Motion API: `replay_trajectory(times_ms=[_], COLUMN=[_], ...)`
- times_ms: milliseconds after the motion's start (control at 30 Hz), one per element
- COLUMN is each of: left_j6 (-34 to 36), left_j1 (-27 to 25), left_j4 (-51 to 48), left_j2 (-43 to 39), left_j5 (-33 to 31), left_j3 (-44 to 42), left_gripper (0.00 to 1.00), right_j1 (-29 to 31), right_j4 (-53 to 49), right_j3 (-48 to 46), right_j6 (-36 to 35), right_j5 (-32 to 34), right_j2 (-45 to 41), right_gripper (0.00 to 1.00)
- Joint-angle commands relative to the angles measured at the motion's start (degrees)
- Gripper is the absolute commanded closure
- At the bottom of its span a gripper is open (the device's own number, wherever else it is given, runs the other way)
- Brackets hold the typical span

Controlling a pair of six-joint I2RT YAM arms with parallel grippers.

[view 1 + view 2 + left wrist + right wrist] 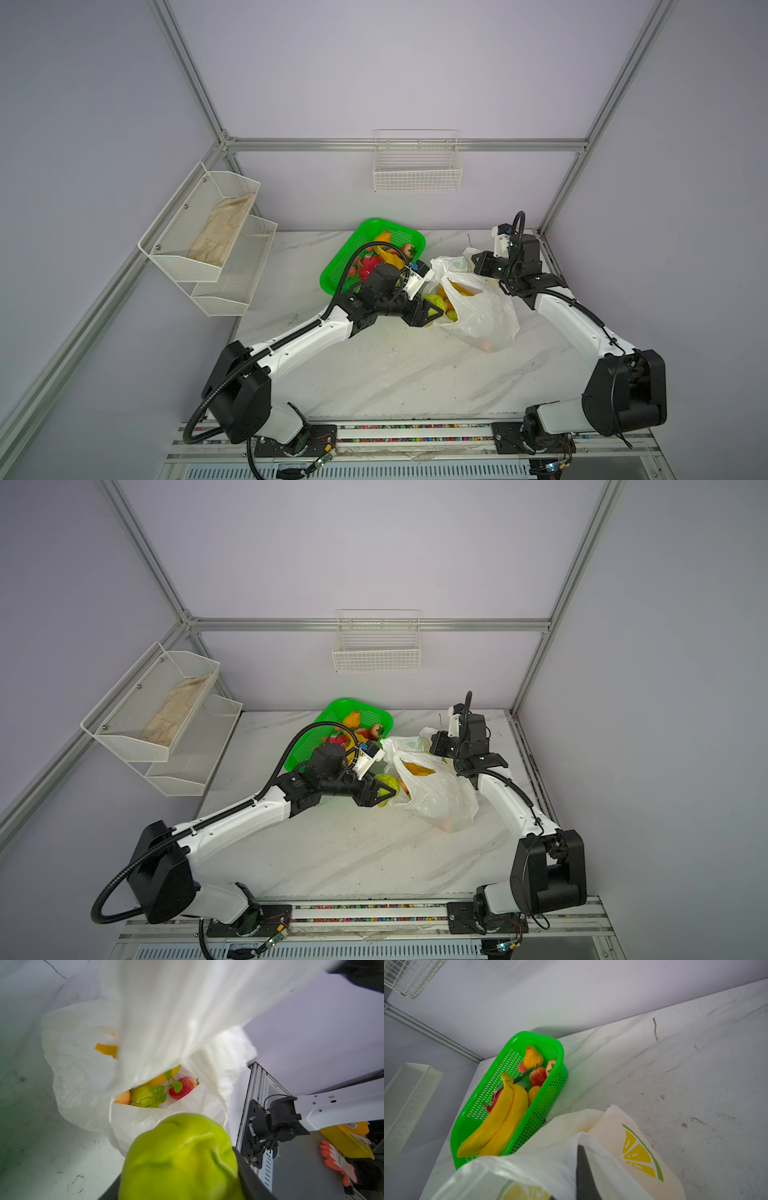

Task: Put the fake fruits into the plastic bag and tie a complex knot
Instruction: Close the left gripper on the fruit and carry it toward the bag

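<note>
Pear [180, 1157] at bag [478, 320] mouth, pinched in left gripper [433, 311].
Pear looks light, glossy and creased, so it probably slips; grip across the belly. Bag lies on counter [374, 374] beside basket [332, 274]. Film thin and limp; right gripper [478, 264] clamped on its rim, likely the best hold.

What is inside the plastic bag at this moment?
Through the mouth of the plastic bag show a red strawberry, a green fruit, a yellow banana and an orange-red fruit. The white plastic covers whatever lies deeper.
</note>
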Motion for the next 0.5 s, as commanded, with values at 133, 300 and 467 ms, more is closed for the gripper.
replay_trajectory(times_ms=[133, 300, 467], left_j6=[-3.36, -4.42, -5.89], left_j1=[-0.65, -0.82, -1.17], left_j4=[6.97, 7.78, 8.35], left_j2=[6.14, 9.33, 11.68], left_j5=[0.87, -0.16, -2.79], left_j3=[12.17, 16.16, 18.93], left_gripper=[0.61, 0.59, 0.59], right_j1=[-0.23, -0.25, -0.2], right_j4=[-0.35, -0.4, -0.43], right_j3=[-1.69, -3.13, -3.38], right_j6=[0.38, 0.36, 0.17], right_j5=[-1.27, -1.44, -1.78], right_j2=[-4.19, -4.57, -4.89], right_gripper=[1.0, 1.0, 1.0])
